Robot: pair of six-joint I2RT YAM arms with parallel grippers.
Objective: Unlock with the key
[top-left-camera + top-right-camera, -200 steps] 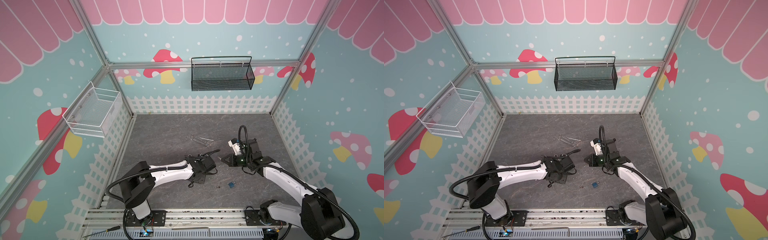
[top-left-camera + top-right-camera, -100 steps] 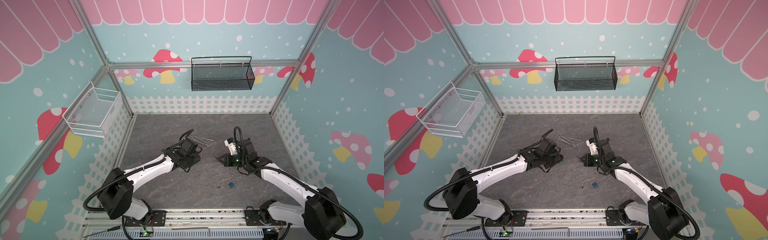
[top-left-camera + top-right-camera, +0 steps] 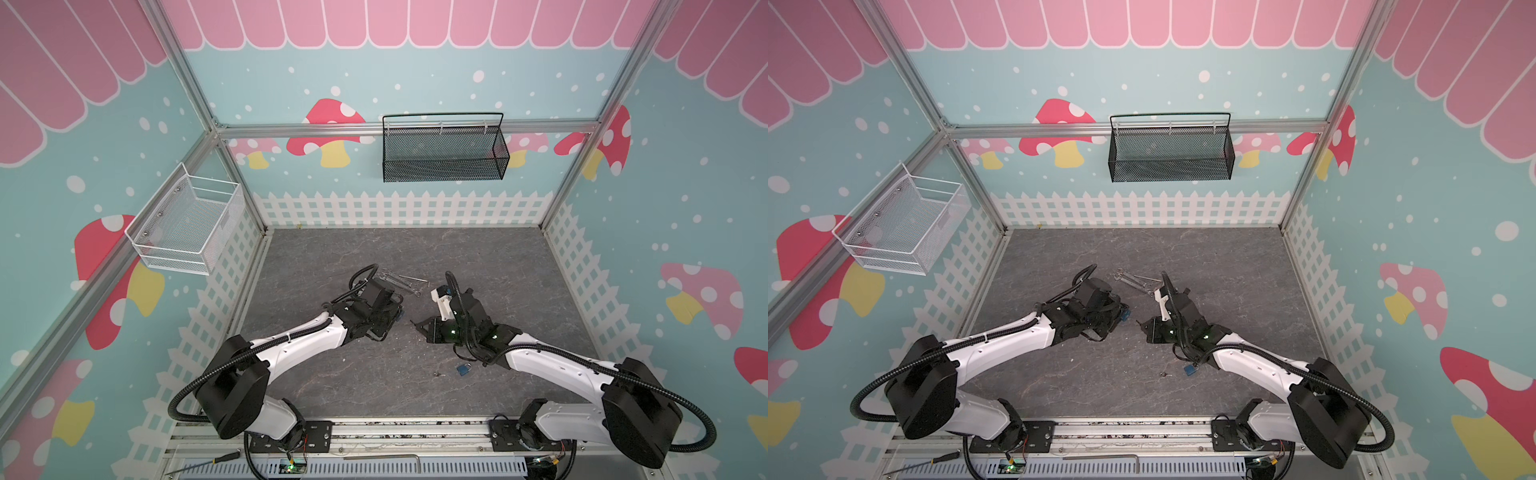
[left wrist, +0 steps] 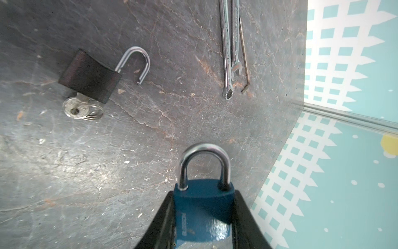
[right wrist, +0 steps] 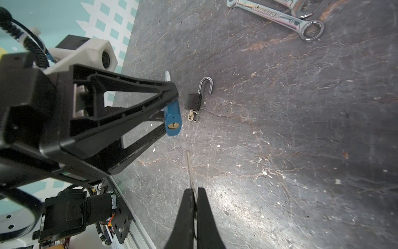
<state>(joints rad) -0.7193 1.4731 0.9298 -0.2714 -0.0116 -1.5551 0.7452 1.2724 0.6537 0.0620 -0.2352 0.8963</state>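
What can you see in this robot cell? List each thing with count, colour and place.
blue padlock: 1, blue, shackle shut, clamped in left gripper
small blue padlock: 1, blue, on floor, front right
black padlock: 1, black, shackle open, on floor
key bunch: 1, silver, at black padlock's base
wrenches: 2, silver, side by side on floor
hex key: 1, dark, beside wrenches
key: 1, silver, pinched in right gripper
mesh basket: 1, black, back wall
wire basket: 1, white, left wall
screwdriver: 1, dark handle, front edge
left gripper: 1, black, shut on blue padlock
right gripper: 1, black, shut on key
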